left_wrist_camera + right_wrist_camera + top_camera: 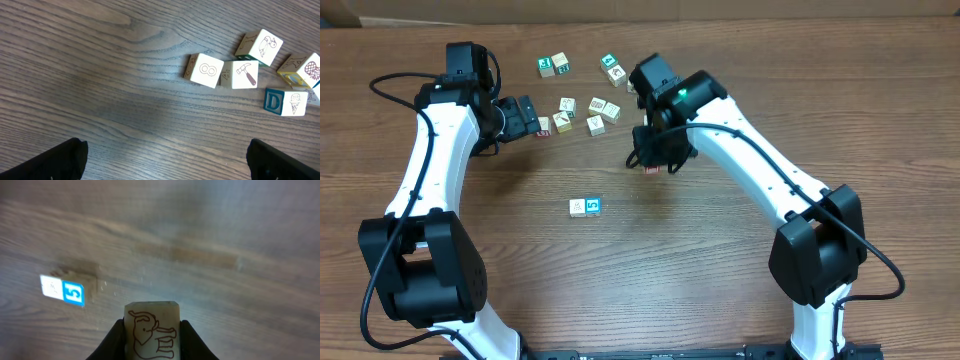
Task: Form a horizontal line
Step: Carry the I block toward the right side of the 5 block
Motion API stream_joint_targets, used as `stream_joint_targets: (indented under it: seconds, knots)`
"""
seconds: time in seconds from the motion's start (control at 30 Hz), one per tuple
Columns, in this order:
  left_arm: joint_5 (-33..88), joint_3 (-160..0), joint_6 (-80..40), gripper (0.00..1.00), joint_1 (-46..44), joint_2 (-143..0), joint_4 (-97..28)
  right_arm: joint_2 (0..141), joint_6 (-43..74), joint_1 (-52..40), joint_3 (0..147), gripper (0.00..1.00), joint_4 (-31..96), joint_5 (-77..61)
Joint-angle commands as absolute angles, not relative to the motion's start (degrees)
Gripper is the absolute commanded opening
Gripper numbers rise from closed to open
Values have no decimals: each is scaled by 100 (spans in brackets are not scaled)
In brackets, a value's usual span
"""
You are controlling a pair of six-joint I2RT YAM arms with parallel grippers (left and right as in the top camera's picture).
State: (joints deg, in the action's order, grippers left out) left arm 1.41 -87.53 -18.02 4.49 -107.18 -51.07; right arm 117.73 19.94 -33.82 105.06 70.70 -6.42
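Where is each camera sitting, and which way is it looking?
Overhead: above the table, looking down; both white arms show, with the left gripper and right gripper.
Left wrist: on the left arm, looking down at a cluster of picture cubes; its two dark fingertips show, wide apart.
Right wrist: on the right arm, looking down; its fingers clamp an elephant cube.
Shared: overhead and right wrist both show the blue "5" cube beside a whitish cube.
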Motion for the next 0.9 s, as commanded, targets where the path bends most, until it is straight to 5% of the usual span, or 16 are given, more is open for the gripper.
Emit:
stream_joint_targets:
  seconds: [0.0,0.87]
  knots:
    - [104,-8805,-1800,100,410,-10757,-5092,11841,2707,-3605,10016,19,6882,-849]
    - [106,-8805,-1800,100,410,-10757,-5092,11869,3559,-3879,8545,26,5666,-445]
